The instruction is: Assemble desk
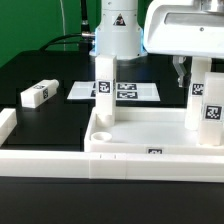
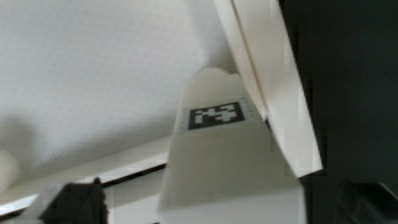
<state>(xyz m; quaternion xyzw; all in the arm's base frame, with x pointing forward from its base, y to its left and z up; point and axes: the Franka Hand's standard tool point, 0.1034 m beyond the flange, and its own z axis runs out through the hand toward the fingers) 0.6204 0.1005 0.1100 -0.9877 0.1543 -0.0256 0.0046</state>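
Observation:
The desk's white tray-like top (image 1: 150,128) lies at the front of the table. Three tagged white legs stand upright in it, one (image 1: 104,85) at its far left corner and two (image 1: 206,100) at the exterior view's right. My gripper (image 1: 196,72) hangs over one of the right legs, open, with a finger on either side of it. In the wrist view that leg (image 2: 222,160) runs up between my dark fingers (image 2: 80,203), with the gripper (image 2: 214,208) astride it and a gap showing on both sides. A fourth leg (image 1: 37,94) lies loose at the left.
The marker board (image 1: 130,91) lies flat behind the tray. White border rails (image 1: 40,160) run along the front and left of the black table. The robot's white base (image 1: 115,30) stands at the back.

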